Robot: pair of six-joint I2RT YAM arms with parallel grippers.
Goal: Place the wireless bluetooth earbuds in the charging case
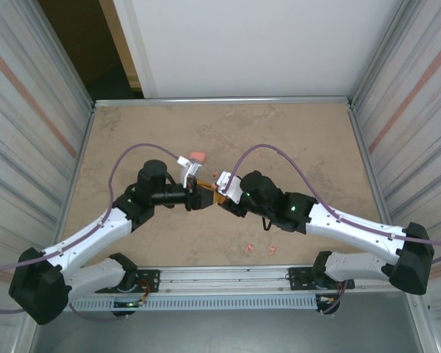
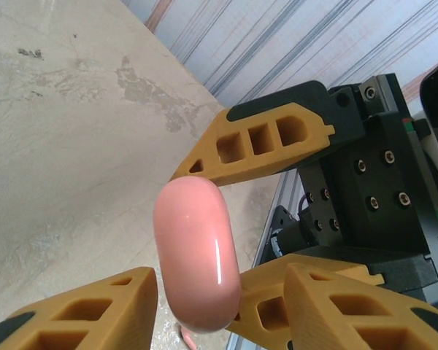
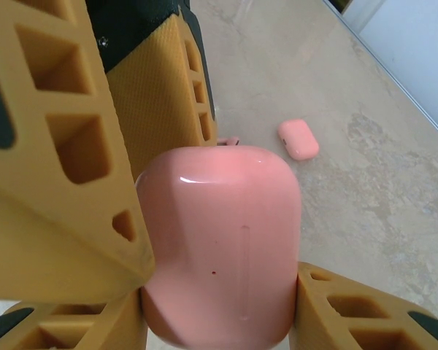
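Pink charging case (image 3: 219, 248) held in air above middle of counter (image 1: 294, 140), clamped between fingers of right gripper (image 3: 219, 310). Left gripper (image 2: 220, 283) fingers stand apart either side of case's far end; cannot tell whether they press on it. Lid looks closed, so likely step is opening it: keep right hold low on body, left on lid alone, follow hinge arc. Case long axis runs from right gripper toward left, rounded end leading. Earbuds (image 1: 248, 248) lie on counter near arm bases.

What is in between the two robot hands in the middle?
A pink charging case. The right wrist view shows the right hand pinching its sides; the left wrist view shows it between the fingers of the left hand too.
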